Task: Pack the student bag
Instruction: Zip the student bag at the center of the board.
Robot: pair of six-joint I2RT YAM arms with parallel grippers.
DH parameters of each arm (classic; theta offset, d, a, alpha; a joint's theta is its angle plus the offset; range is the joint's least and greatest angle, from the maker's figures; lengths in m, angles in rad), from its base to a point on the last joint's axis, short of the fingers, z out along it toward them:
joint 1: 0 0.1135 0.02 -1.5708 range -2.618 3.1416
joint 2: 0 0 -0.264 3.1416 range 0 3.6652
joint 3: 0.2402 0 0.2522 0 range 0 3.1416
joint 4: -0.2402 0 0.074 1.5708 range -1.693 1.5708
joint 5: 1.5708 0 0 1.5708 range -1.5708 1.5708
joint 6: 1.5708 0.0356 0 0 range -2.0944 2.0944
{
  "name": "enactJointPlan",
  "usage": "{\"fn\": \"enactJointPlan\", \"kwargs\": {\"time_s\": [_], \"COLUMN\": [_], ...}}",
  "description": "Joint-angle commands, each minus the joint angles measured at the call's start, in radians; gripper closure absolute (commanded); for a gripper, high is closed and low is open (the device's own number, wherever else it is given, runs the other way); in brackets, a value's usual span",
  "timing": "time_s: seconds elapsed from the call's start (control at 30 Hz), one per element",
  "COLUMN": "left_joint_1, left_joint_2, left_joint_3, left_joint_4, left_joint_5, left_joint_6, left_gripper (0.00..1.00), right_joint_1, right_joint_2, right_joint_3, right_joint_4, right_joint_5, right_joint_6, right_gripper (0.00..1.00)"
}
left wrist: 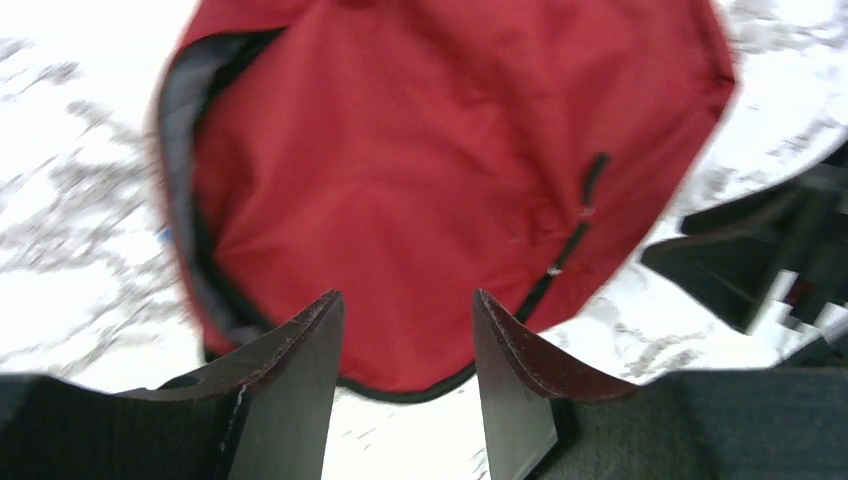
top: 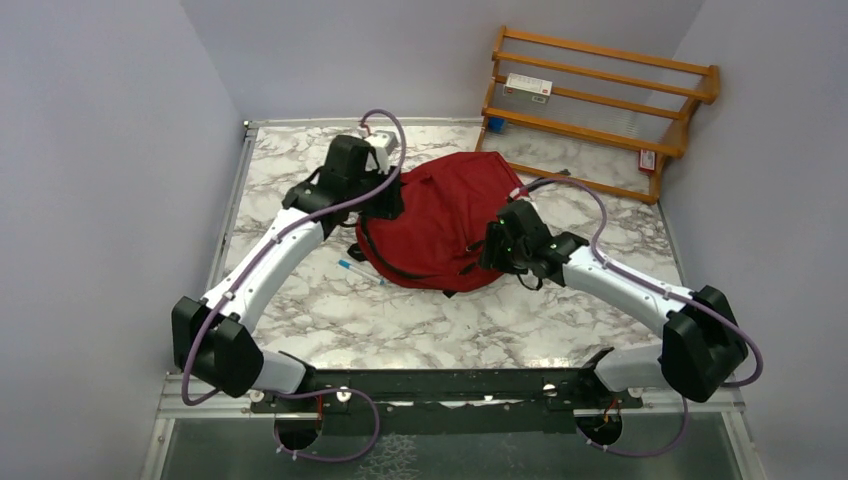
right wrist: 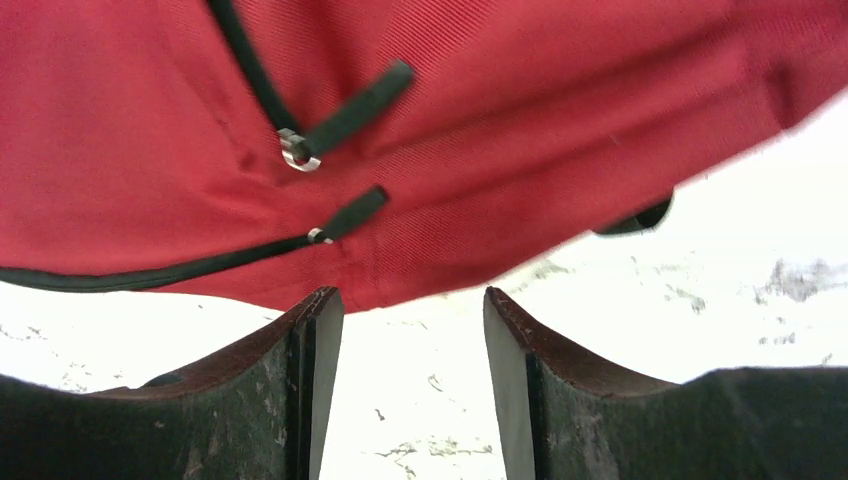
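The student bag [top: 445, 215], a dark-red backpack with black zippers, lies flat in the middle of the marble table. My left gripper [top: 385, 195] hovers over its left edge, open and empty; the left wrist view shows the bag [left wrist: 430, 170] below with its grey-lined opening at the left. My right gripper [top: 492, 245] is at the bag's right front edge, open and empty. In the right wrist view the bag [right wrist: 480, 110] fills the top, with two black zipper pulls [right wrist: 345, 115] just ahead of my fingertips [right wrist: 320, 310].
A blue and white pen [top: 358, 270] lies on the table left of the bag. A wooden rack [top: 600, 100] stands at the back right with a small white box [top: 528, 87] and a red item [top: 647, 160]. Grey walls close in both sides.
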Motion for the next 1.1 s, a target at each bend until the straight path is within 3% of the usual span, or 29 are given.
{"fn": "enactJointPlan", "kwargs": {"time_s": [0.0,0.3,0.57,1.07], "left_joint_1": [-0.142,-0.377,-0.408,-0.471], "left_joint_2": [-0.041,0.044,0.127,0.299], "left_joint_3": [-0.084,-0.197,-0.211,-0.193], "left_joint_4": [0.167,0.371,0.456,0.525], "left_joint_5": [0.055,0.025,0.019,-0.066], "left_joint_6": [-0.011,-0.035,-0.045,-0.014], "left_gripper": [0.49,0.51,0.51,0.55], "right_joint_1": [-0.011,-0.146,-0.171,-0.187], "right_joint_2": [-0.082,-0.134,-0.119,-0.077], "right_joint_3": [-0.093,-0.208,-0.268,-0.325], "right_joint_4": [-0.03,0.099,0.233,0.299], "right_joint_5": [0.106,-0.063,-0.153,-0.152], "right_joint_6": [0.196,0.243,0.311,0.325], "right_gripper": [0.41,0.38,0.37,0.4]}}
